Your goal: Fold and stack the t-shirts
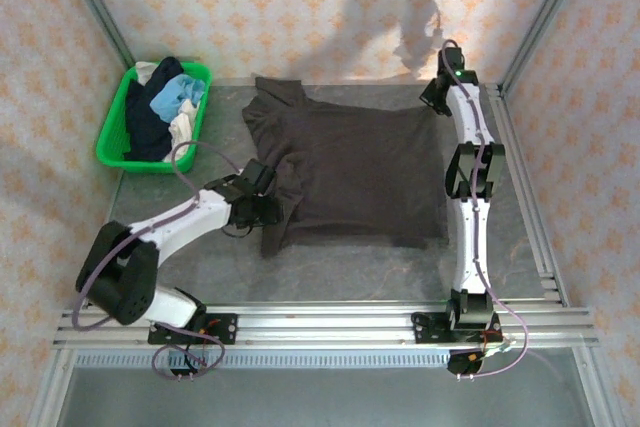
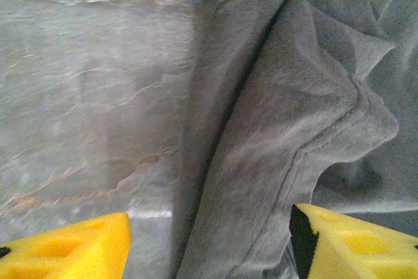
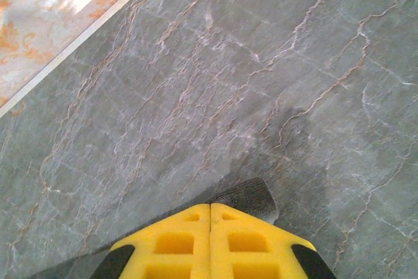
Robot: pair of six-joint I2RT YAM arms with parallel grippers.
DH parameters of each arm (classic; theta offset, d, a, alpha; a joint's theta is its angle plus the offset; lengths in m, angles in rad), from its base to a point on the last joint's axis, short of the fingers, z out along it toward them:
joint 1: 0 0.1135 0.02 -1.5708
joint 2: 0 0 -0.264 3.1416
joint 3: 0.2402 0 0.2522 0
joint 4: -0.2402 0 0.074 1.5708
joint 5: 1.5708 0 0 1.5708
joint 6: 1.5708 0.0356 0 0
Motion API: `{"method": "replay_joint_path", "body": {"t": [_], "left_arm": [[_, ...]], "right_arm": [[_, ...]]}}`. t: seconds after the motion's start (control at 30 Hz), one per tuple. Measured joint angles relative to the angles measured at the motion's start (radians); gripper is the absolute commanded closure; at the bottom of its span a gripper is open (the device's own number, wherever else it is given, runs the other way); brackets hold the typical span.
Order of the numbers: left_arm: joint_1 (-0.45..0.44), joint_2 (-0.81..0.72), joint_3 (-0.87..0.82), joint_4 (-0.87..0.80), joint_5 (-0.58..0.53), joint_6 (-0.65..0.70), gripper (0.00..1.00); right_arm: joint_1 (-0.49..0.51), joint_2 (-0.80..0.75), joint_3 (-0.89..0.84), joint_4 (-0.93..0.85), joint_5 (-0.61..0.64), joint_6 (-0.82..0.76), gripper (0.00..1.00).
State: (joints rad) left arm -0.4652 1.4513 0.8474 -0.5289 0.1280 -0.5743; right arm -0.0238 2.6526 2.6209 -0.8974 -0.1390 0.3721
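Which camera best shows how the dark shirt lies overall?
Top external: the whole dark shirt shows, spread out. Left wrist gives a folded hem close up; right wrist a corner pinched in the right gripper.

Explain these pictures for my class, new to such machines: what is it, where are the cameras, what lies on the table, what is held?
Two robot arms, bolted at the table's near edge, end in yellow two-finger grippers. One picture looks down from above; two come from wrist cameras. A dark brown-grey cloth t-shirt lies spread on the grey marbled table; a green plastic basket holds more clothes. The left gripper is open over a fold; the right gripper is shut on the shirt's corner.
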Motion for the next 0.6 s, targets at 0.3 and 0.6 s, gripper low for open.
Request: {"method": "replay_joint_path", "body": {"t": [0.3,0.6], "left_arm": [[0.000,0.002,-0.066,0.045,0.014,-0.036,1.00],[0.000,-0.369,-0.364,0.083,-0.040,-0.298,1.00]], "right_arm": [[0.084,-0.309,-0.514,0.034,0.068,-0.033,0.57],[0.365,-0.698,-1.152,0.294,0.057,0.045,0.55]]}}
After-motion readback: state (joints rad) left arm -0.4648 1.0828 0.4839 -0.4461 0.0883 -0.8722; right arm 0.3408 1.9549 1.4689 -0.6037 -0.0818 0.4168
